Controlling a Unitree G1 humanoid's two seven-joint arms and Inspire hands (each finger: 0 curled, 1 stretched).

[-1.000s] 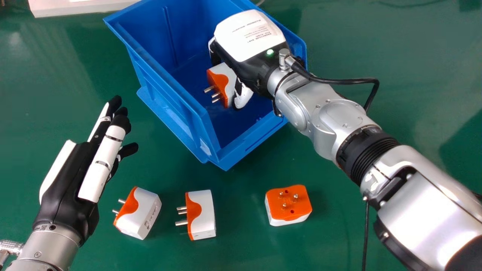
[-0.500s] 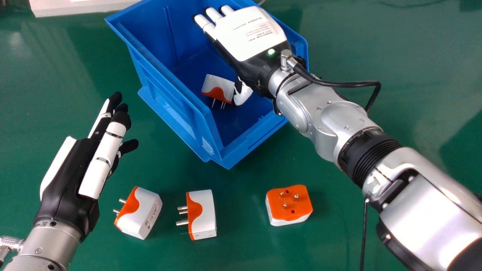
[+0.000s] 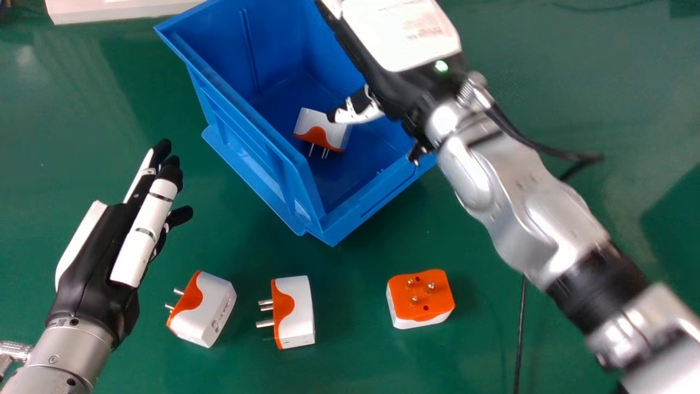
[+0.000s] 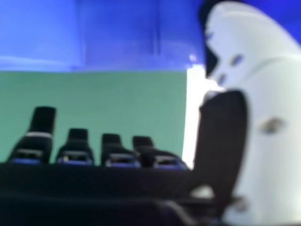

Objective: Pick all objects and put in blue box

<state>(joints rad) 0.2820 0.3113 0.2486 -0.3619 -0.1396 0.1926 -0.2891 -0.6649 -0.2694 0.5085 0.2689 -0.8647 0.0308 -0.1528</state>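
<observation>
Glossy green surface (image 3: 350,361); 1 white object (image 3: 120,11) far left.

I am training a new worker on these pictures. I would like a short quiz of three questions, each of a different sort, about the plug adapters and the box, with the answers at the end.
1. Multiple choice. In the head view, which way do the pins of the rightmost orange and white plastic plug adapter point?
a) upward
b) sideways
c) downward

2. True or false: one orange and white adapter lies inside the blue plastic box.

3. Fill in the number: outside the box, ____ adapters lie on the green table.

Key: 1. a; 2. true; 3. three
</observation>
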